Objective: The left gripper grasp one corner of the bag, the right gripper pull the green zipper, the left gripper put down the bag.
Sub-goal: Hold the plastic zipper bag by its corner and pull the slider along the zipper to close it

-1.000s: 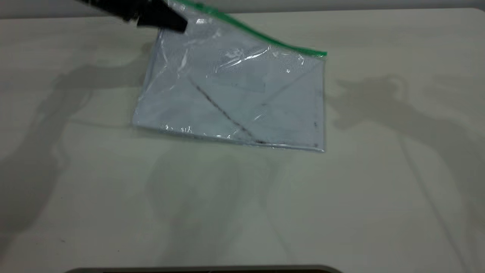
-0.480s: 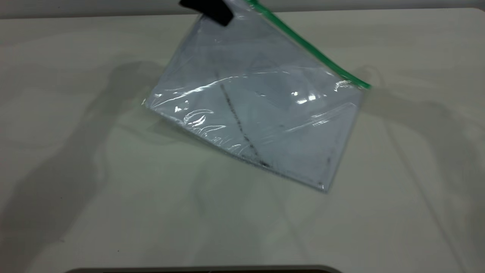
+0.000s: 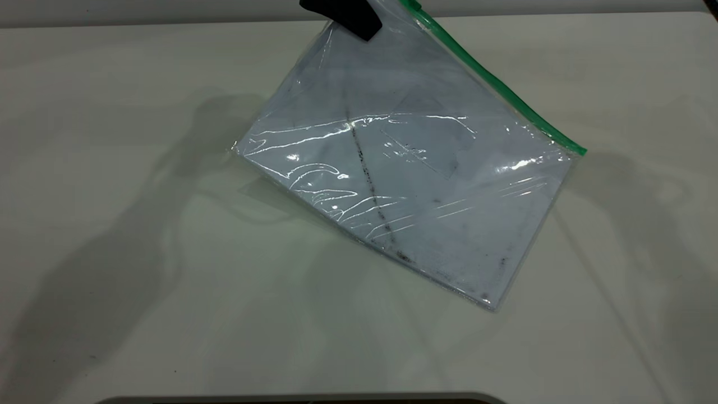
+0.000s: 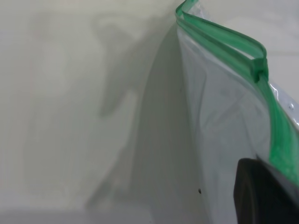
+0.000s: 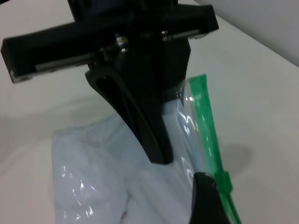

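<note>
- Holding one upper corner of the bag (image 3: 404,168), the left claw (image 3: 350,17) has its fingers closed on the clear plastic just beside the green zipper (image 3: 493,84); the bag hangs tilted from that corner, its lower edge resting on the counter (image 3: 112,280).
- White sheet inside the bag, with a dark diagonal smudge, lies flat against the plastic; the zipper strip runs down the raised long edge toward the right of the exterior view.
- Slider tab (image 4: 258,65), seen from the left wrist, sits on the strip a little way from the held corner; from the tab out to the strip's far end the two green rails appear parted.
- Right claw (image 5: 205,196): only one dark fingertip shows in its own wrist view, just beside the slider (image 5: 224,179); it is open, but whether it touches the tab cannot be told.
- Step in hand, as judged: bringing the right claw onto the slider, the pull not yet begun.
- Doing it well appears to call for a firm, steady left hold so the strip stays taut, a pinch on the tab alone and not the film, and a pull straight along the strip.
- Risk: a pull across the strip could drag the corner out of the left claw.
</note>
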Available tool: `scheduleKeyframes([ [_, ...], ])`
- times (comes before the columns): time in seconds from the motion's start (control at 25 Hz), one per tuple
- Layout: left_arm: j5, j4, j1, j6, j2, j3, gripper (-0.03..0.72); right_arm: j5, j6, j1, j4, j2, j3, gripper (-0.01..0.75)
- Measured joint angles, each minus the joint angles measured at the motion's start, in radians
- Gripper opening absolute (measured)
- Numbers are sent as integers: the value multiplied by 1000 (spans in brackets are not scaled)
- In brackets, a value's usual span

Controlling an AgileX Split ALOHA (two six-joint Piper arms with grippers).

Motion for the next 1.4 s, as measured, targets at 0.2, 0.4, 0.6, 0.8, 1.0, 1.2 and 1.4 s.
scheduleKeyframes([
  [0.2,0,5,-5,26,0,0,53,15,0,34,1,40,-30,484],
  [0.4,0,40,-20,125,-7,-2,53,20,0,42,-1,79,-60,479],
  [0.6,0,52,-21,221,-9,-2,53,19,0,40,-16,83,-60,477],
  [0.8,0,54,-21,239,-9,-2,53,12,0,40,-22,83,-60,474],
  [1.0,0,55,-21,241,-9,-2,53,19,0,40,-23,83,-60,416],
  [1.2,0,56,-21,246,-9,-2,53,40,0,40,-23,83,-60,306],
  [1.4,0,56,-21,246,-9,-2,53,46,0,40,-24,83,-60,306],
])
